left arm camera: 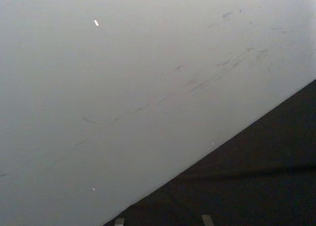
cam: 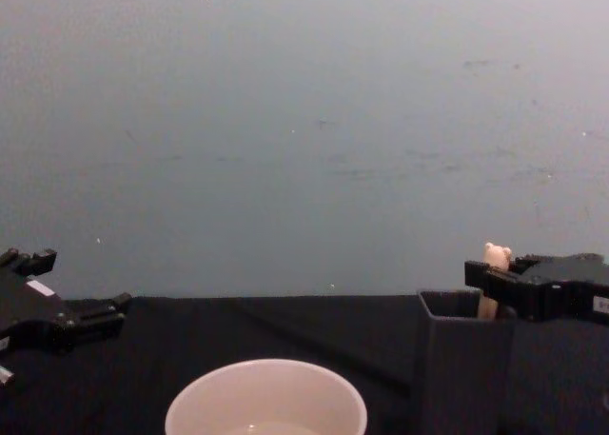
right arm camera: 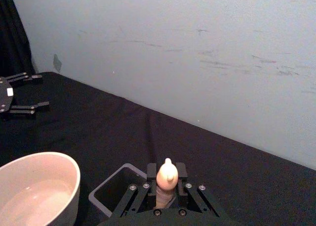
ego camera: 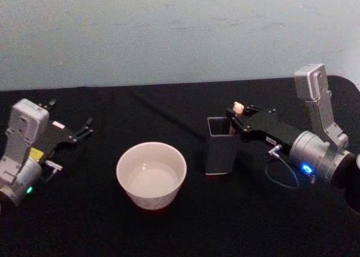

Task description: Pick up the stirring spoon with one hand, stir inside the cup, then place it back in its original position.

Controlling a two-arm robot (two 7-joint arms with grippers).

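Right gripper, extended level over the dark holder, is clamped on the stirring spoon, held upright in that holder right of the cup; left gripper is parked far left, fingers spread; arm labels illegible.

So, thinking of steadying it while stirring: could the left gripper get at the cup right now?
Probably yes. The left gripper, open, sits left of the cup with only black tabletop between; the holder and right gripper stand on its other side.
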